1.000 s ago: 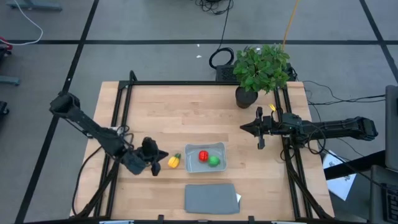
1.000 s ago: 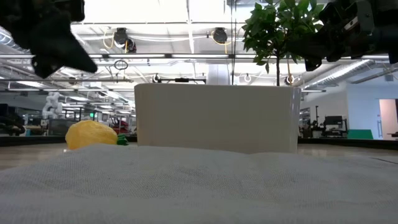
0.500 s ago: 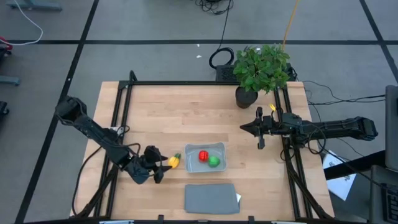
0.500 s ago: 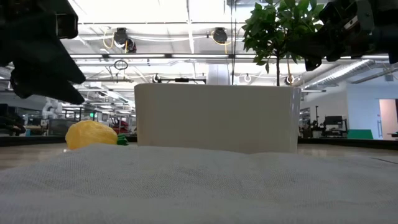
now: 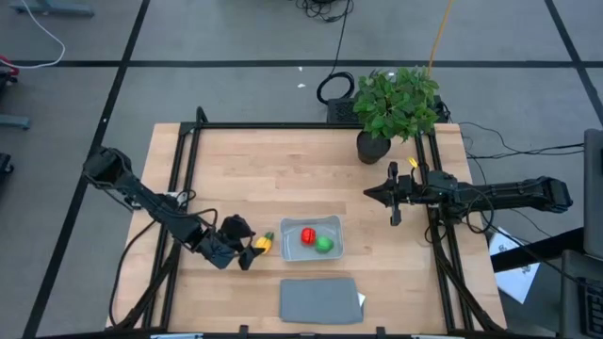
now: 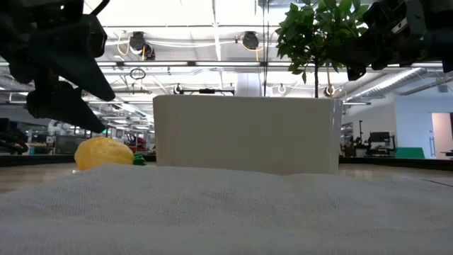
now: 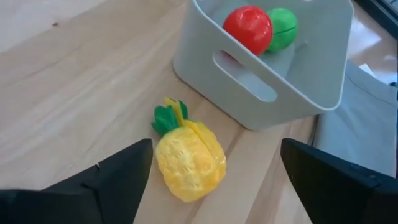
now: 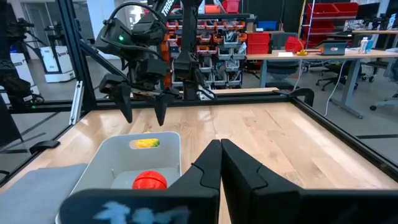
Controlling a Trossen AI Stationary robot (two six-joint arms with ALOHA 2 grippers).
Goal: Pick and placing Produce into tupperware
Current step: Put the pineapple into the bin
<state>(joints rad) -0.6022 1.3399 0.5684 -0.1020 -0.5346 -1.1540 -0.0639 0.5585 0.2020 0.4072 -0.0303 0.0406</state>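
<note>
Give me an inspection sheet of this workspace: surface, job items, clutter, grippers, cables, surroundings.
Surface: wooden table with a black frame.
Job's things: tupperware holds the red piece and green piece; the yellow piece lies on the table just outside it, on the left arm's side.
Clutter: grey cloth flat near the tub; potted plant at a far corner.
Grippers: left gripper open, straddling the yellow piece without touching it; right gripper shut, waiting clear of the tub.
Cables: a black coil and loose leads on the floor beyond the table.
Surroundings: grey floor; workshop benches and shelving behind.
</note>
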